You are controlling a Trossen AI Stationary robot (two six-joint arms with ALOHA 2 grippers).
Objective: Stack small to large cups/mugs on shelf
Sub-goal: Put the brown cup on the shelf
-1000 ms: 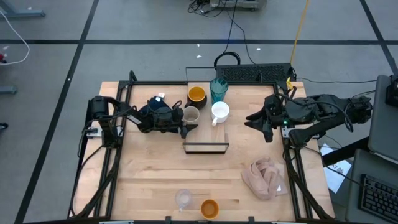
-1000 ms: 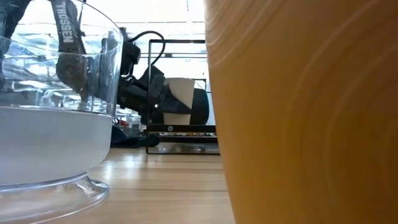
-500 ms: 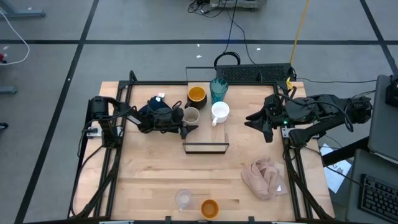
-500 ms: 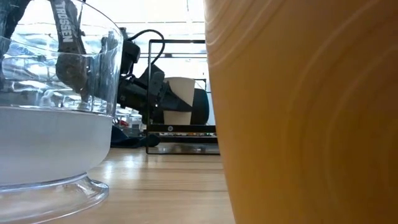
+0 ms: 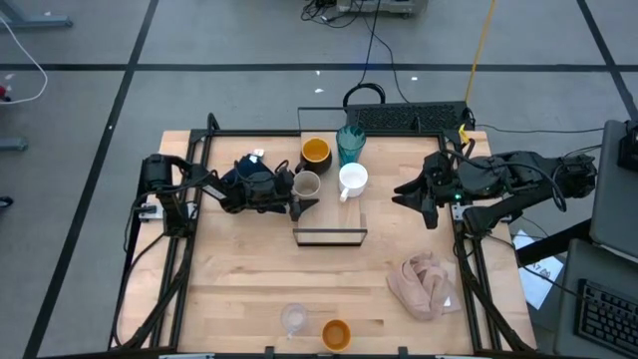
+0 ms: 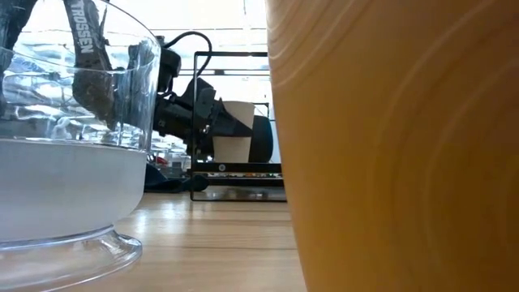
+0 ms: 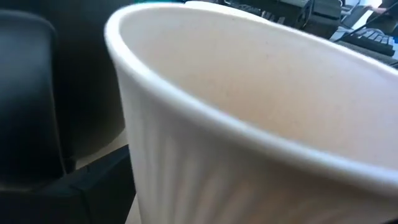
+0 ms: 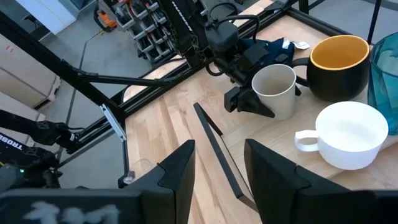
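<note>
The small grey-beige cup (image 5: 306, 184) stands upright on the shelf, just in front of the black mug with a yellow-orange inside (image 5: 315, 152) and to the left of the white mug (image 5: 353, 179). The teal ribbed tumbler (image 5: 350, 143) stands behind the white mug. My left gripper (image 5: 302, 193) reaches in level from the left, open, one finger (image 8: 249, 102) on each side of the cup (image 7: 249, 124). The shelf (image 5: 330, 236) lies under the cup. The clear glass (image 5: 293, 319) and the orange cup (image 5: 336, 334) stand at the near edge. My right gripper (image 5: 424, 199) hangs open, raised at the right.
A pink-beige cloth (image 5: 427, 284) lies at the near right. A dark navy cloth (image 5: 254, 168) lies under my left arm. In the low view the clear glass (image 6: 65, 162) and the orange cup (image 6: 389, 146) fill most of the picture. A black frame (image 5: 214, 135) borders the table.
My left gripper's fingers have spread a little wider around the grey-beige cup, which has stayed upright where it was. My right arm has kept still.
</note>
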